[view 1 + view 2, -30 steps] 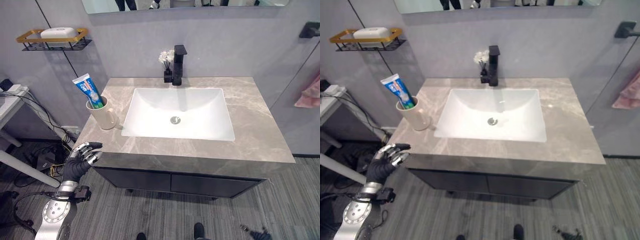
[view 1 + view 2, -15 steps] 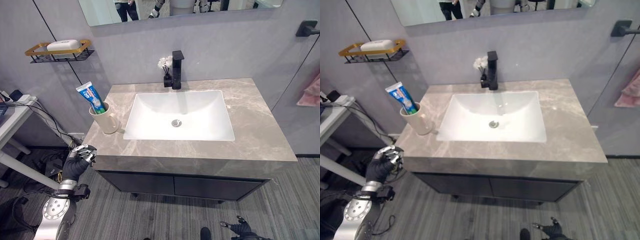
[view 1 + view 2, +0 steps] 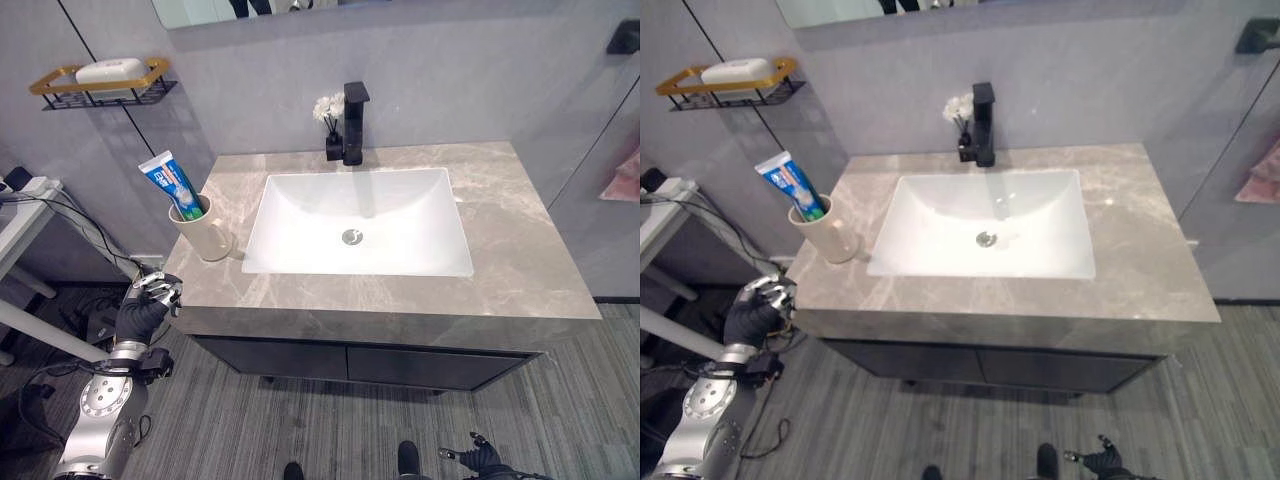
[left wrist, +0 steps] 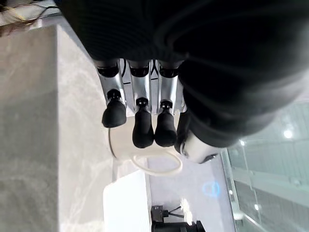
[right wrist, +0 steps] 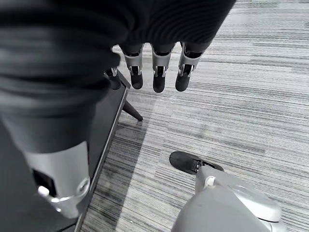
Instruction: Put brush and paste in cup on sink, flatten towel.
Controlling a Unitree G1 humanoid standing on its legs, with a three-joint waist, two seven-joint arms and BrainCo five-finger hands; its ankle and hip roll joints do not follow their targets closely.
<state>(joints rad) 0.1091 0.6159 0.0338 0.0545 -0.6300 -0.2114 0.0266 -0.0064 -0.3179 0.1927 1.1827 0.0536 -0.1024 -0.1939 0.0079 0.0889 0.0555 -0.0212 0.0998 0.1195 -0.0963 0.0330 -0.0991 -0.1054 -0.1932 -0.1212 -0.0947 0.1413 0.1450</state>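
Just off the bench's (image 3: 520, 265) front left corner, a little above its top, hangs the left robot hand (image 3: 145, 305), its fingers (image 4: 140, 128) curled inward and holding nothing. Beyond and slightly to the right of that robot hand, on the grey marble top, stands the cream cup (image 3: 207, 234) with its handle toward the white sink basin (image 3: 360, 222). A blue-and-white toothpaste tube (image 3: 176, 185) stands in the cup, leaning to the left; whether a brush is in there too cannot be told. Beyond the basin, by the wall, are a black faucet (image 3: 353, 122) and a small vase of white flowers (image 3: 328, 118). At the far right edge a pink towel (image 3: 625, 178) hangs on the wall. The right robot hand (image 5: 154, 67) hangs low over the grey striped floor (image 5: 251, 96) with its fingers straight and relaxed, carrying nothing.
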